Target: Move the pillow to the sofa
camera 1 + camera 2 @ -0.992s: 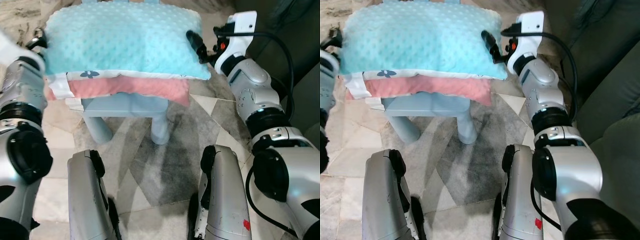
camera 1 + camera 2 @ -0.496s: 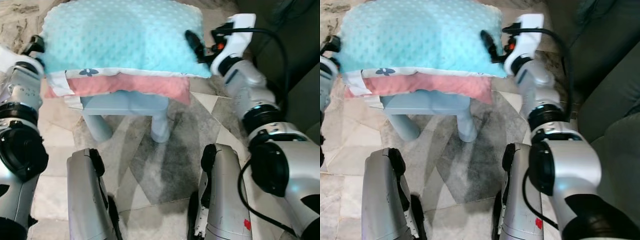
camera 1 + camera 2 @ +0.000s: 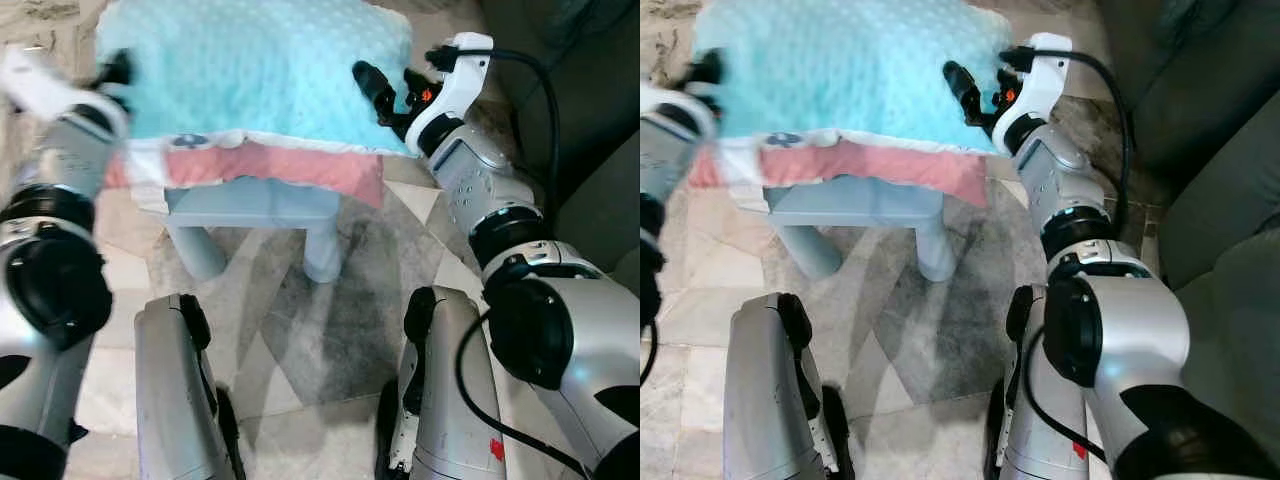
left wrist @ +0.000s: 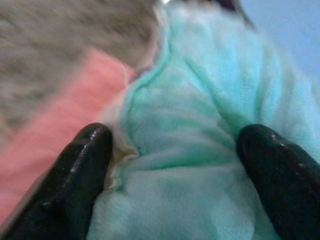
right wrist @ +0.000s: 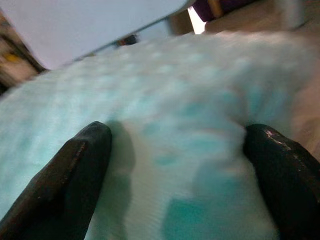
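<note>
1. From the head we look down on the turquoise dotted pillow (image 3: 255,70), lying on a pale blue stool (image 3: 250,215) with a pink-and-white layer (image 3: 290,165) under it, hanging over the stool's edge.
2. Our right pincer (image 3: 378,92) is at the pillow's right end, black fingers pressed into the fabric. The head views do not show how far apart they stand.
3. The right wrist view settles it: the two fingers (image 5: 65,180) sit wide apart with the dotted turquoise cover bulging between them, so the pincer is spread around the pillow's end. That picture is blurred.
4. Our left pincer (image 3: 112,72) is at the pillow's left end; in the head views it is smeared and we see its white housing and dark fingers.
5. The left wrist view gives more: both fingers (image 4: 75,175) are wide apart, with the turquoise cover and its seam bunched between them and pink cloth to one side.
6. The dark green sofa (image 3: 1220,150) fills the right edge of the right eye view, cut off by the frame, well apart from the pillow.
7. Our silver legs (image 3: 180,390) stand over marbled floor tiles (image 3: 330,320).
</note>
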### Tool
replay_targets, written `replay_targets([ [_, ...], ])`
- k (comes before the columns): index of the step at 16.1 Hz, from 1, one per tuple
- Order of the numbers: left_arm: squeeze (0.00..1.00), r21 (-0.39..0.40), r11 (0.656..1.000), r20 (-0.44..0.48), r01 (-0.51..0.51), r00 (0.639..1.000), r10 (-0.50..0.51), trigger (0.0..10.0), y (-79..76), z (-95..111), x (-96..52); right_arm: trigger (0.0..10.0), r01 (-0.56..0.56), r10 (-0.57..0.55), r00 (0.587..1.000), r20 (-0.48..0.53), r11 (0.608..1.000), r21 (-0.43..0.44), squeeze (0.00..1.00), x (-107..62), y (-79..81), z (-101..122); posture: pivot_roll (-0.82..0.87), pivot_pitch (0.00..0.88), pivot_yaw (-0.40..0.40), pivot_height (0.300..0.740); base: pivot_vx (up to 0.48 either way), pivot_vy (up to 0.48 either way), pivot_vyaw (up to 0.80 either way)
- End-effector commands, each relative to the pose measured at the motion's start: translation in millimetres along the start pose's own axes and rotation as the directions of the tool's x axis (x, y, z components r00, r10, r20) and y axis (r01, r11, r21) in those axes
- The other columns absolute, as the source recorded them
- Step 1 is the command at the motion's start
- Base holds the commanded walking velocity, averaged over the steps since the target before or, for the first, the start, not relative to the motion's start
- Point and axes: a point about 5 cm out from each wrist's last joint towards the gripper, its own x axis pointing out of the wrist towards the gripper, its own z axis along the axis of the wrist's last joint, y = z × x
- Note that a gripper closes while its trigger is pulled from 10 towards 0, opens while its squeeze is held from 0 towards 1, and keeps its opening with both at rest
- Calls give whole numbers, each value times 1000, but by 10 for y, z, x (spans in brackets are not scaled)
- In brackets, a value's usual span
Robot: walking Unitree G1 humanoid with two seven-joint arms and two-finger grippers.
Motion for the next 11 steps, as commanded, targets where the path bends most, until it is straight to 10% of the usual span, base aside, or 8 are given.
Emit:
replay_targets([
  [1,0,21,998,-64,59,996,-58,10000,-88,-79,15,10000,-94,95,995,-30,995,33,0,53,130,-33,3,386,-27,385,0,0,0],
  [4,0,61,984,-198,167,968,-152,10000,-128,-210,-5,10000,-195,206,975,-84,973,124,0,54,227,-145,3,386,-28,385,0,0,0],
  [5,0,64,976,-243,206,952,-185,10000,-127,-245,-20,0,-236,249,964,-99,963,127,0,48,256,-170,4,385,-28,385,0,0,0],
  [6,0,85,970,-275,226,941,-195,6902,-99,-260,-37,0,-264,278,954,-113,957,122,0,40,272,-189,5,385,-26,385,0,0,0],
  [7,0,100,965,-303,241,932,-201,0,-64,-266,-55,0,-288,300,946,-124,952,105,0,31,280,-199,7,383,-26,385,0,0,0],
  [11,0,151,947,-359,283,908,-214,0,38,-226,-106,0,-307,322,936,-146,945,118,0,5,267,-229,13,381,-25,385,0,0,0],
])
